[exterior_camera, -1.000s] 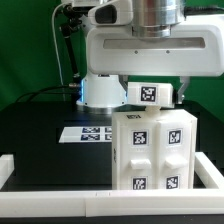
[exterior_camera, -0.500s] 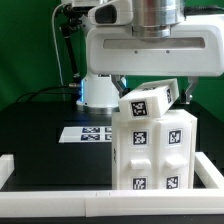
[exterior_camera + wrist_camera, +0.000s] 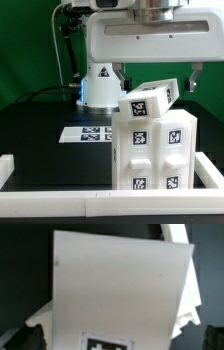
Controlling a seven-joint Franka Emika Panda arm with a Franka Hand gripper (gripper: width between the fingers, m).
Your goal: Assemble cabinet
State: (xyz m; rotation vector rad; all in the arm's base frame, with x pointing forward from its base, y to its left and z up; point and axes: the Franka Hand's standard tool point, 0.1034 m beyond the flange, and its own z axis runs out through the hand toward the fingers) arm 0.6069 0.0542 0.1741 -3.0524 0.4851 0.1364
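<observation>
The white cabinet body [image 3: 150, 150] stands upright at the exterior view's right, its front carrying several square tags. A white tagged panel [image 3: 150, 100] lies tilted on top of it, its right end raised. My gripper [image 3: 157, 75] hangs just above the panel, open and empty, with one dark finger on each side of it. In the wrist view the panel [image 3: 115, 286] fills the picture, with a tag [image 3: 106, 342] at its near edge. My gripper [image 3: 118, 339] is spread wider than the panel, and its dark fingertips [image 3: 28, 338] stand clear of the panel's edges.
The marker board [image 3: 88, 133] lies flat on the black table, left of the cabinet. A white raised rim [image 3: 55, 178] runs along the table's front and sides. The arm's base [image 3: 100, 88] stands behind the marker board.
The panel was held level over the cabinet, then tipped up at its right end. The jaws have since opened wide and the hand has lifted a little, leaving the panel on the cabinet.
</observation>
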